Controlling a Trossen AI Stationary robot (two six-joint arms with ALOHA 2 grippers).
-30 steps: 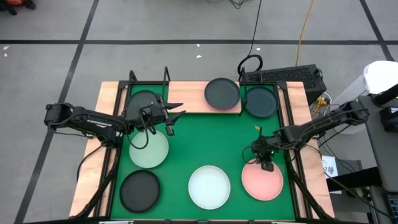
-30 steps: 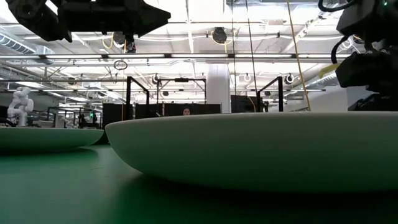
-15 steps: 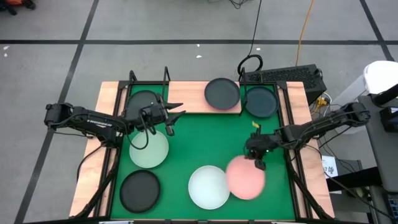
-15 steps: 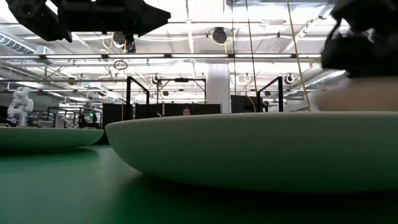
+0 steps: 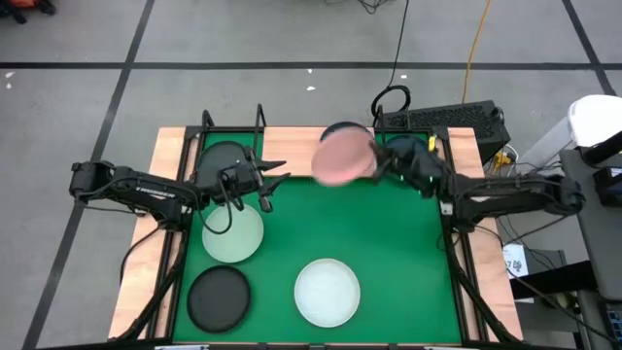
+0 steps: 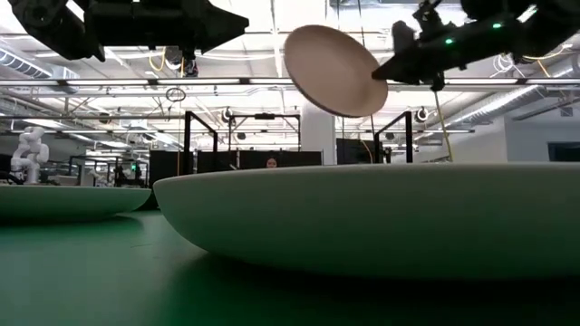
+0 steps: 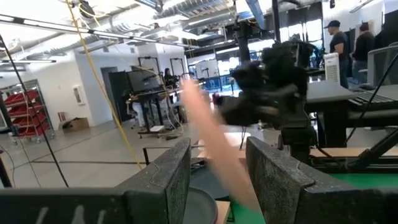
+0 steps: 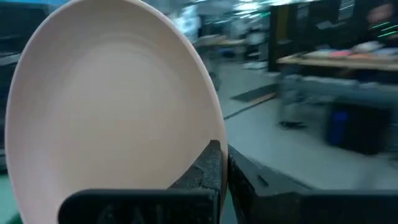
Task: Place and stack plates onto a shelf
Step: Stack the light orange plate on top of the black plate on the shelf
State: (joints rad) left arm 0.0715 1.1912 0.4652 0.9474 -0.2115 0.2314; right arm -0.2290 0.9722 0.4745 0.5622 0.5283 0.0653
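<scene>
We are holding the pink plate (image 5: 342, 156) by its rim in our right gripper (image 5: 381, 163), jaws clenched on it, lifted over the right end of the shelf (image 5: 292, 152). The shelf is carrying a dark plate (image 5: 347, 136) at its right end, mostly covered by the pink one from above, and another dark plate (image 5: 224, 156) is sitting left of the shelf. Our left gripper (image 5: 279, 172) is hovering at the shelf's near edge with jaws apart, grasping nothing. On the mat (image 5: 389, 233) are lying a green plate (image 5: 232, 231), a black plate (image 5: 219, 297) and a white plate (image 5: 328, 292); a further dark plate (image 5: 406, 158) is sitting right of the shelf, partly hidden by our right arm. The pink plate is looking blurred. The mat's middle and right are lying open.
</scene>
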